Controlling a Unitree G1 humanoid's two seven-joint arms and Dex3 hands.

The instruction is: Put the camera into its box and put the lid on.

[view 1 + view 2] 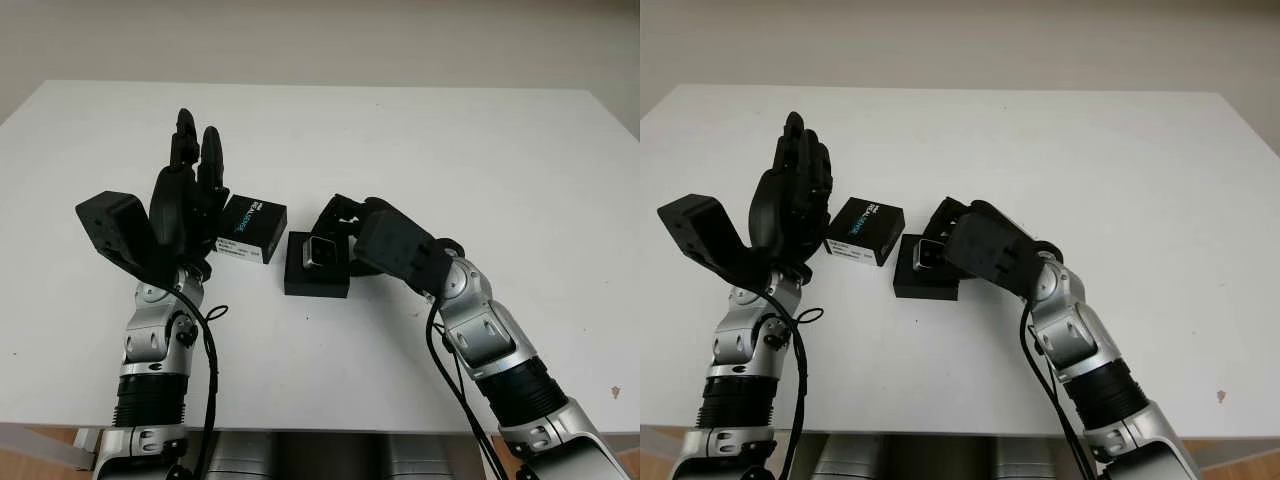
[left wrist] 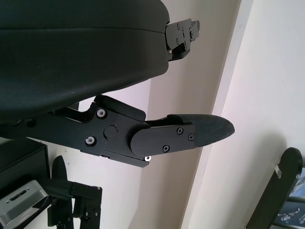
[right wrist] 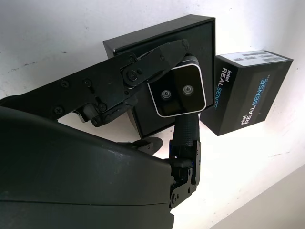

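Right hand (image 1: 335, 232): grasping the camera (image 1: 322, 252), directly over the open box (image 1: 317, 275)
Left hand (image 1: 190, 190): open, raised off the counter (image 1: 420, 150)
Lid (image 1: 250, 229): just beside the left hand, which is nearer it

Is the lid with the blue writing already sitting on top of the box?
No, the lid lies on the table beside the open box, where the right hand holds the camera.

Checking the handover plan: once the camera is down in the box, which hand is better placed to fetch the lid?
Left, probably. The left hand is open and raised right beside the lid. The right hand is shut on the camera over the box, so it is busy.
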